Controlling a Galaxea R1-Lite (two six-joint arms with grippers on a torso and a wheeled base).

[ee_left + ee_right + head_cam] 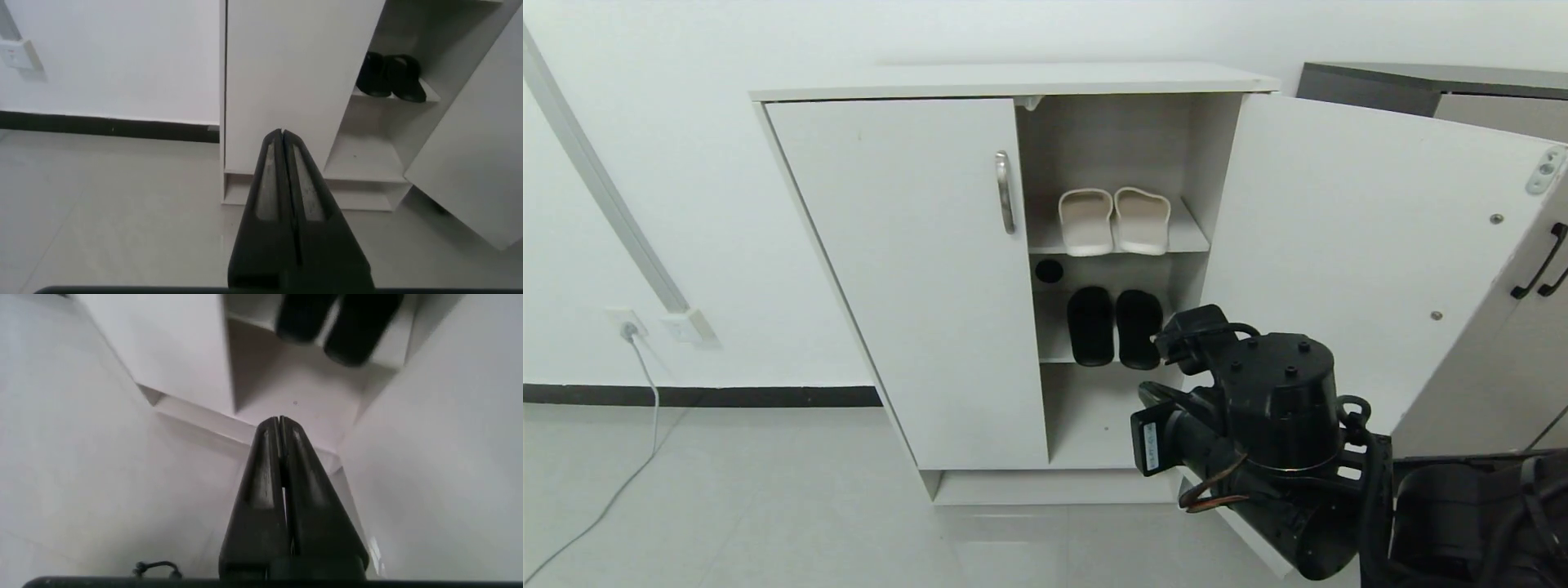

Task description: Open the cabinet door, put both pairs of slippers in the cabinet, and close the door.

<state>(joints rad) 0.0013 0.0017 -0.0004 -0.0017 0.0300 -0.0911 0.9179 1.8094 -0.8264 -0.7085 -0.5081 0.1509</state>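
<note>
Cabinet [1013, 80] stands against a white wall on a pale tiled floor [727, 506]. Far left, a wall socket [627, 326] has a grey cable [645, 457] trailing down across the tiles. The left door [907, 278] is shut, with a metal handle [1005, 192] upright at its inner edge. Just right of it the open half shows three levels. The beige slippers [1114, 220] sit side by side on the upper shelf, toes inward. The black slippers [1115, 327] lie side by side on the middle shelf, below a round hole [1049, 270] in the back panel. The bottom level is bare. The right door [1364, 245] is swung wide open. The right arm [1274, 408] is in front of that door's lower part, low and near the bottom level. At far right is a grey cupboard [1503, 98] with black handles [1539, 265].

The left gripper [282, 135] has its fingers pressed together with nothing between them. It hangs above the floor, facing the shut door's base. The right gripper [279, 420] is likewise pressed together and holds nothing, pointing at the bottom level beneath the black slippers.
</note>
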